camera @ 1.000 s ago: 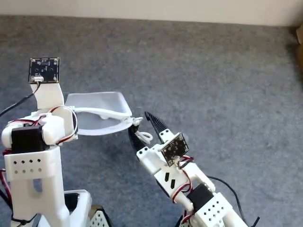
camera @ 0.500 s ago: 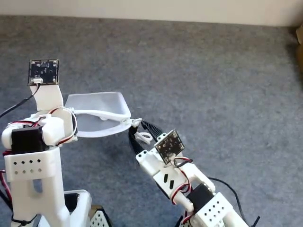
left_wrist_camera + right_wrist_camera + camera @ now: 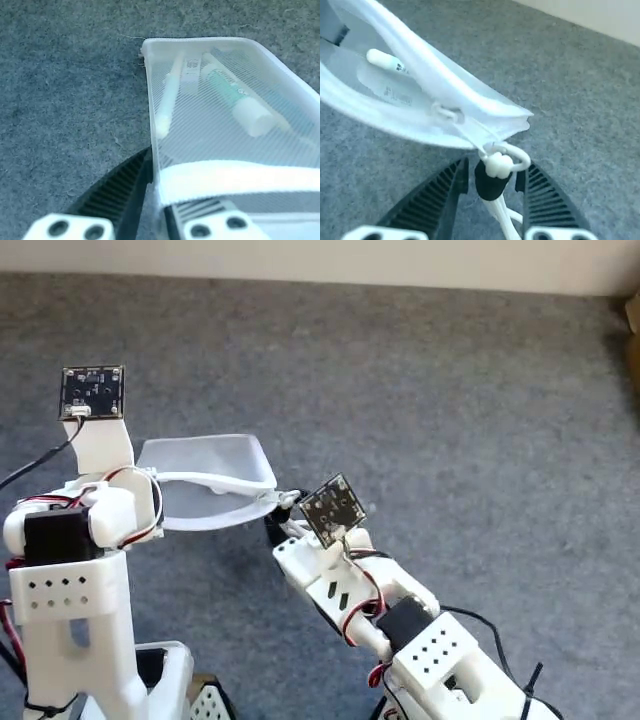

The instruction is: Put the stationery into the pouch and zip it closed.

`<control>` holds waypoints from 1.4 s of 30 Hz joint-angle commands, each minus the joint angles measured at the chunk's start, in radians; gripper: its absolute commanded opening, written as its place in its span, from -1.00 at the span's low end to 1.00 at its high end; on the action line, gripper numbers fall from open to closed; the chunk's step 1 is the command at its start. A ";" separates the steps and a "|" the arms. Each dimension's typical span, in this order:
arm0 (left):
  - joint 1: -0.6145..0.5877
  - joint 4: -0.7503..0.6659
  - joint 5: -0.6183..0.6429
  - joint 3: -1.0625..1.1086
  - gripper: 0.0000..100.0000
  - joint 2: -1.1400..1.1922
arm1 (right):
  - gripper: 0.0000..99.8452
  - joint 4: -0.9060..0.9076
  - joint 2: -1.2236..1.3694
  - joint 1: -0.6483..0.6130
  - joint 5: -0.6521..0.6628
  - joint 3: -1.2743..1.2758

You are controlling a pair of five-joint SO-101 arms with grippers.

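- Right gripper (image 3: pixel 492 195) – just below centre of the high view – has its fingers spread either side of the zip pull (image 3: pixel 499 162).
- Left gripper (image 3: pixel 156 182) pinches the rim of the pouch (image 3: pixel 210 455), left of centre.
- Inside the pouch: a pen (image 3: pixel 167 95) and a capped tube (image 3: pixel 235 97).

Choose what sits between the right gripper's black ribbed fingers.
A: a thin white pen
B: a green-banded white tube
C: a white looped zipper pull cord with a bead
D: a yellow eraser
C: the right wrist view shows the white looped zipper pull cord between the black ribbed fingers of the right gripper, at the end of the translucent white mesh pouch.
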 commanded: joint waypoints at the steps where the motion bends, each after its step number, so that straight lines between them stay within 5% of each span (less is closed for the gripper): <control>1: 0.019 -0.006 0.000 -0.007 -0.99 0.004 | -0.72 -0.002 0.004 -0.004 -0.011 -0.077; 7: 0.019 -0.006 0.000 -0.007 -0.99 0.004 | -0.73 -0.110 0.012 -0.004 -0.011 -0.067; 13: 0.019 -0.006 0.000 -0.007 -0.99 0.004 | -0.99 -0.130 0.004 0.013 0.008 -0.024; 27: 0.018 -0.005 0.000 -0.007 -0.99 0.004 | -0.86 0.186 -0.263 0.038 0.060 0.002; 35: 0.018 -0.005 0.000 -0.005 -0.99 0.004 | -0.75 0.183 -0.265 0.002 0.058 0.064; 42: 0.018 -0.003 0.000 -0.005 -0.99 0.004 | -0.87 0.183 -0.268 -0.018 0.066 0.062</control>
